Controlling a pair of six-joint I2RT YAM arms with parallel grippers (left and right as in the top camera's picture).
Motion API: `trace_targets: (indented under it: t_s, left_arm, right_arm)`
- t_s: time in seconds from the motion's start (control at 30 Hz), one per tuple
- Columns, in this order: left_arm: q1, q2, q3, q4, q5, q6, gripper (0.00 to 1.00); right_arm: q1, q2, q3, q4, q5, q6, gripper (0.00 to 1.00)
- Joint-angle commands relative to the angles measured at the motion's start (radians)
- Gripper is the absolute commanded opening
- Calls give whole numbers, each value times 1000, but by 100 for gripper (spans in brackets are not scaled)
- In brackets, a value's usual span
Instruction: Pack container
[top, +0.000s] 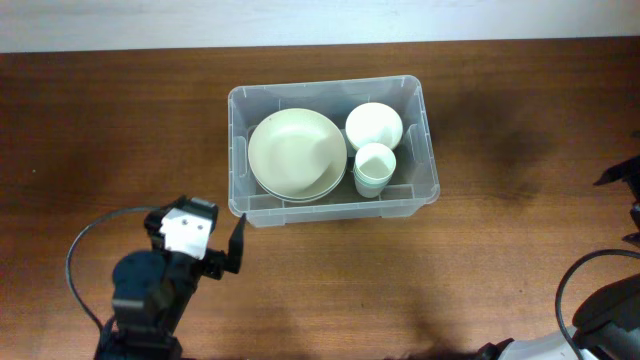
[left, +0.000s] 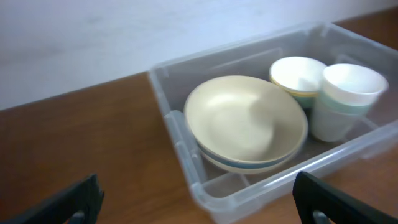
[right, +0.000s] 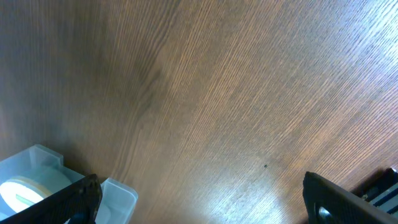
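Note:
The clear plastic container (top: 326, 86) stands at the table's middle. Inside it are stacked cream bowls (top: 298, 153), a small white bowl (top: 374, 125) and stacked pale cups (top: 374, 168). My left gripper (top: 196, 220) is open, just off the container's near left corner, and holds nothing. In the left wrist view the gripper (left: 199, 211) frames that corner of the container (left: 177, 130), with the big bowls (left: 245, 121), small bowl (left: 297, 71) and cups (left: 348, 93) beyond. My right gripper (top: 628, 205) sits at the table's far right edge. It (right: 205, 208) is open over bare wood, and a corner of the container (right: 118, 198) shows low on the left.
The brown wooden table (top: 110, 130) surrounds the container. A pale wall (left: 93, 37) runs behind its far edge. A black cable (top: 75, 265) loops beside the left arm, and another (top: 565, 290) curves by the right arm's base.

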Motion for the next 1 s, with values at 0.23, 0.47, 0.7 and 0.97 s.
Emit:
trace_targets:
  t_s: [0.23, 0.47, 0.7, 0.97]
  left_arm:
    - [75, -290, -180, 119, 13, 23, 99]
    - [80, -406, -186, 125, -18, 23, 100]
    - [110, -480, -198, 126, -19, 23, 99]
    - [114, -492, -352, 295, -1, 22, 99]
  right_arm:
    - [-2, -3, -6, 1, 5, 8, 99]
    - [-2, -3, -6, 1, 5, 8, 99]
    - [-2, -3, -6, 1, 5, 8, 99]
    - [-2, -3, -6, 1, 5, 8, 99]
